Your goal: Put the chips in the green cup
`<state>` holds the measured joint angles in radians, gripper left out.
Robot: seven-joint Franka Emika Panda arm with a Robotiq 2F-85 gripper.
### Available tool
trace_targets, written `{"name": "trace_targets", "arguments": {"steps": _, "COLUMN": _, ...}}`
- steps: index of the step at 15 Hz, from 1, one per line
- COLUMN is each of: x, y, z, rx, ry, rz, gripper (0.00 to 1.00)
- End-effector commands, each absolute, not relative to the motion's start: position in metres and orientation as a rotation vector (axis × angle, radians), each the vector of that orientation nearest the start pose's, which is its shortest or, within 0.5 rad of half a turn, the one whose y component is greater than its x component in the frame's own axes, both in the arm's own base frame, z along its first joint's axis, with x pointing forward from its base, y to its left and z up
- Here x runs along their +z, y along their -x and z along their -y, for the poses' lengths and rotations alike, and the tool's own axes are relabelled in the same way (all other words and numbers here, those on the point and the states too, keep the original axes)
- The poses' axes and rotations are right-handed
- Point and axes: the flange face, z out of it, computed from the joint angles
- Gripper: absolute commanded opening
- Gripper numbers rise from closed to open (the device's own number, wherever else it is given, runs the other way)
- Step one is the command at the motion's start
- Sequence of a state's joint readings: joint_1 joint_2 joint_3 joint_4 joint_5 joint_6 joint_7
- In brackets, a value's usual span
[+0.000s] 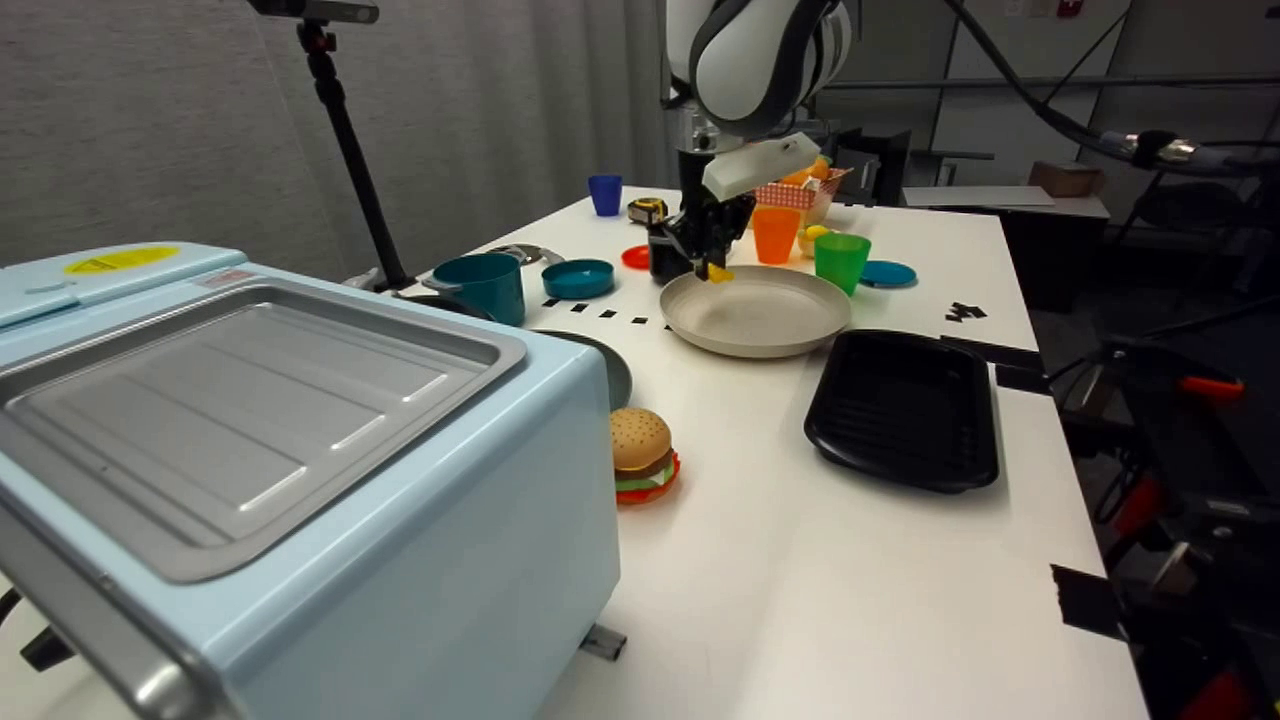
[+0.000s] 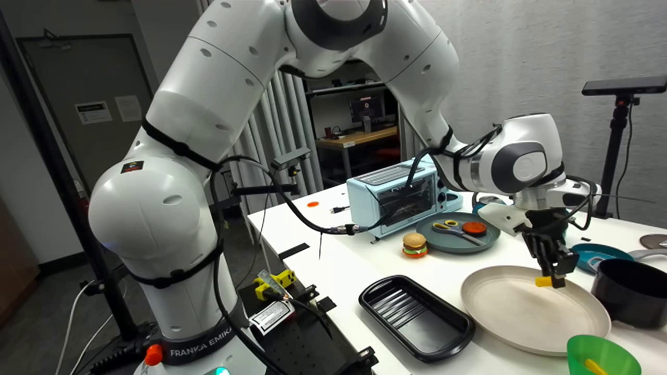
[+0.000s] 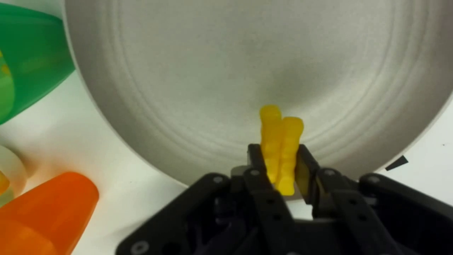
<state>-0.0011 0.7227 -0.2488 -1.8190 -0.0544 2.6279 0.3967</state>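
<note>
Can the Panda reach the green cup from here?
Likely yes: the gripper, shut on two yellow chips, hovers over the cream plate; the green cup stands upright beside it, no obstacle visible between.

Free room above the plate between gripper and green cup, orange cup to one side

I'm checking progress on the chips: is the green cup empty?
Not empty: a yellow chip shows inside the green cup in an exterior view. How many it holds, I cannot tell.
</note>
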Motion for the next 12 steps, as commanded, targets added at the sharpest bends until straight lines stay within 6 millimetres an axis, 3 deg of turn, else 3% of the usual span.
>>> {"name": "trace_targets", "arguments": {"steps": 1, "x": 0.185, "y": -0.610, "z": 0.163, "rx": -0.197, "ry": 3.249, "rz": -0.824, "gripper": 0.07}}
{"name": "trace_targets", "arguments": {"steps": 7, "x": 0.211, "y": -0.573, "z": 0.200, "rx": -0.190, "ry": 3.307, "rz": -0.850, "gripper": 0.07}}
{"name": "trace_targets", "arguments": {"steps": 12, "x": 0.222, "y": -0.551, "z": 0.227, "rx": -0.172, "ry": 3.340, "rz": -0.888, "gripper": 0.07}}
